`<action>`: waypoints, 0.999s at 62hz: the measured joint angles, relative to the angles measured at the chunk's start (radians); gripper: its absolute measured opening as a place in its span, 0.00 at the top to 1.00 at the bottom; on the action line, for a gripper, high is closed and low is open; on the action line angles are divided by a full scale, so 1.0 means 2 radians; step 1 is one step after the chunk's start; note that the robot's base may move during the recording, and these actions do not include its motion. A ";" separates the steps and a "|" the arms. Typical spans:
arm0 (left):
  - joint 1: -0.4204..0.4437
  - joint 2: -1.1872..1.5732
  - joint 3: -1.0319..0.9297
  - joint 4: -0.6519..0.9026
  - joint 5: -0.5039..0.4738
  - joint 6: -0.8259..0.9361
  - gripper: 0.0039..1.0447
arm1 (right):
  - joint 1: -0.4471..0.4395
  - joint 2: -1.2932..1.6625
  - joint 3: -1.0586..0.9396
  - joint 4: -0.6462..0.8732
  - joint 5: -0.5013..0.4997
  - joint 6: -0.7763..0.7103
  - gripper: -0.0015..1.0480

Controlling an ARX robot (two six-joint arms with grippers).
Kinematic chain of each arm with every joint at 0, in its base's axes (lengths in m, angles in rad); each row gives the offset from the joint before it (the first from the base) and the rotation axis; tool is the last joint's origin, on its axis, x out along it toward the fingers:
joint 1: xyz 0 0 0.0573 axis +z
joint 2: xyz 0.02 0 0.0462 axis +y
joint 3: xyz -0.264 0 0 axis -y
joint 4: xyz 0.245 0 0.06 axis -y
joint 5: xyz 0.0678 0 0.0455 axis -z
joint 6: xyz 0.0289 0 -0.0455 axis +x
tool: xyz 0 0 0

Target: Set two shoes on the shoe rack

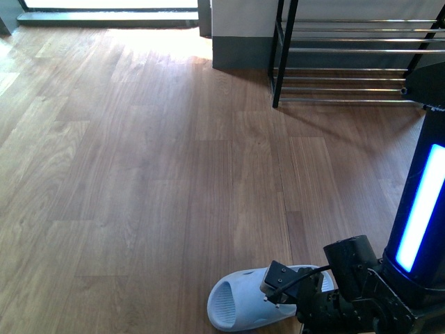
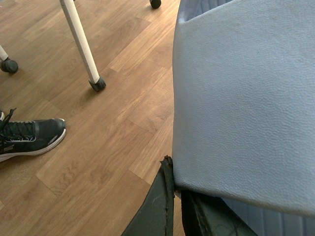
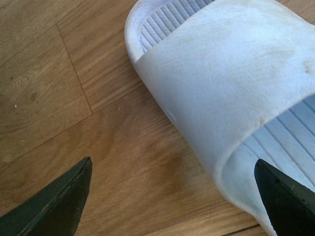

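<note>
Black sneaker (image 2: 29, 137), white leg (image 2: 79, 44) near slide (image 2: 246, 98)

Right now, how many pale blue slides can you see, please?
2. One slide lies on the floor at the right gripper's open jaws; the other slide is clamped in the left gripper. Others may be hidden.

Pale blue slide (image 1: 236, 307) lies sole-down, far from shoe rack (image 1: 348, 50); second slide (image 2: 236, 98) lifted.

we see one slide (image 2: 246, 98) pale blue, pebbled; the other slide (image 1: 236, 306), 6 o'clock, pale blue, ribbed; floor (image 1: 139, 174) brown wood-grain.
</note>
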State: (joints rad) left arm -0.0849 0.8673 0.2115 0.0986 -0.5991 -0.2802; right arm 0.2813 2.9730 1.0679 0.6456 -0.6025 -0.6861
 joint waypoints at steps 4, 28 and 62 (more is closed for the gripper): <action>0.000 0.000 0.000 0.000 0.000 0.000 0.99 | 0.004 0.006 0.008 0.000 -0.001 0.009 0.09; 0.000 0.000 0.000 0.000 0.000 0.000 0.99 | 0.006 0.031 0.053 0.022 -0.006 0.087 0.53; 0.000 0.000 0.000 0.000 0.000 0.000 0.99 | -0.011 -0.099 -0.068 0.146 0.087 0.100 0.98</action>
State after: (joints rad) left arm -0.0849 0.8673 0.2115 0.0986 -0.5987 -0.2802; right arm 0.2592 2.7747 0.9314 0.9382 -0.4282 -0.4870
